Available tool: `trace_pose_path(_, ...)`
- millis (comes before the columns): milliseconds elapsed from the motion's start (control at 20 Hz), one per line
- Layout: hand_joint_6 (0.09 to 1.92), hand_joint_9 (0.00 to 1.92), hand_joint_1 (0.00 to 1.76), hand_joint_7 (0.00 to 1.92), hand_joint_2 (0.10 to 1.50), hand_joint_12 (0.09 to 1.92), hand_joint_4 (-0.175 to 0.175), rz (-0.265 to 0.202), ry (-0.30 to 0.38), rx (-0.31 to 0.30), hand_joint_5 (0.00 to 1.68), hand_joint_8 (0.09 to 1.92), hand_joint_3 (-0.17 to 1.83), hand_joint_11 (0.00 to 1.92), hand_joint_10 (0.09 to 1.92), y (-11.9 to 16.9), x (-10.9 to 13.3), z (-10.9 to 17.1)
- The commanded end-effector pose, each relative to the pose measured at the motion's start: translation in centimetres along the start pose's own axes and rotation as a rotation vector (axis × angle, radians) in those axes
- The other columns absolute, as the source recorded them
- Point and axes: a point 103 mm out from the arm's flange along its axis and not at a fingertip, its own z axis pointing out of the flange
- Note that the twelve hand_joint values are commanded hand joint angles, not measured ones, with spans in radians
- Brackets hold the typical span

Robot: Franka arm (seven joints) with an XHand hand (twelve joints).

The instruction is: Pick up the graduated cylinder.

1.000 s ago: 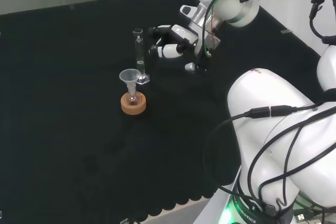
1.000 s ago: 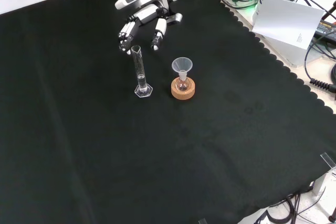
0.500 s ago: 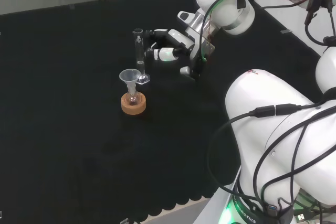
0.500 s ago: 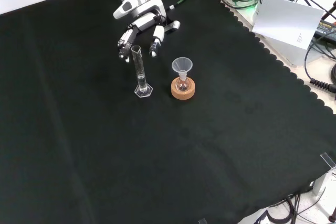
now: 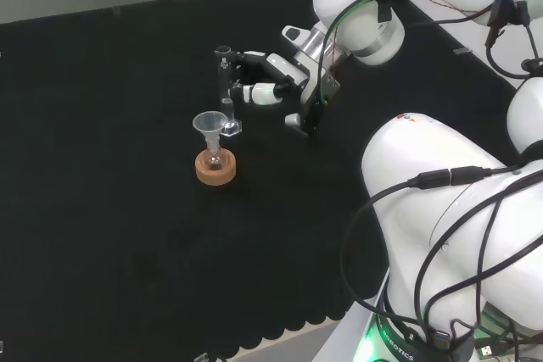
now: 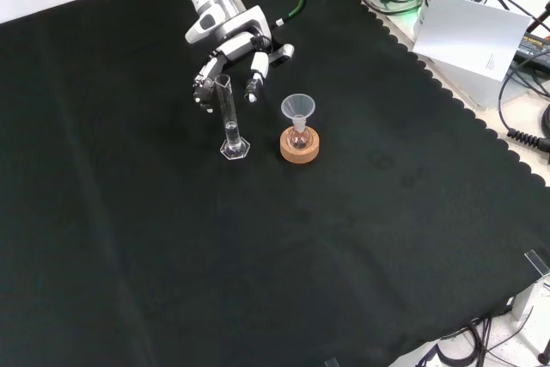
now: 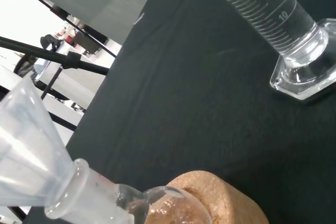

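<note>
A slim clear graduated cylinder [image 5: 224, 86] [image 6: 229, 118] stands upright on its hexagonal foot on the black cloth. In the wrist view the graduated cylinder [image 7: 265, 19] is close, with printed marks on its tube. The black and white hand [image 5: 270, 80] [image 6: 234, 53] is open, its fingers spread around the upper part of the tube without closing on it. In the head view the hand is just right of the cylinder; in the front view it is just behind it.
A small round flask with a clear funnel [image 5: 209, 125] [image 6: 298, 109] [image 7: 31, 145] in its neck sits on a cork ring [image 5: 215, 167] [image 6: 299, 144] [image 7: 210, 198], right beside the cylinder. Papers and cables [image 6: 477, 32] lie past the cloth's scalloped edge.
The hand has moved toward the cylinder over the last second, from a short way off to having its fingers on either side of the tube. The glassware has not moved.
</note>
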Motion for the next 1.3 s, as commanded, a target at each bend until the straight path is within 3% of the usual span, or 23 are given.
trace_pose_path(50,0.09,0.63,0.92,0.49,0.99,1.32,-0.007,-0.017,0.031,-0.019,0.41,0.63,-0.17,0.38,0.57,0.4,-0.3,0.6)
trace_pose_path(1300,0.09,0.64,0.99,0.42,0.98,1.3,0.004,-0.092,0.16,-0.064,0.44,0.61,-0.17,0.43,0.56,1.8,0.1,2.9)
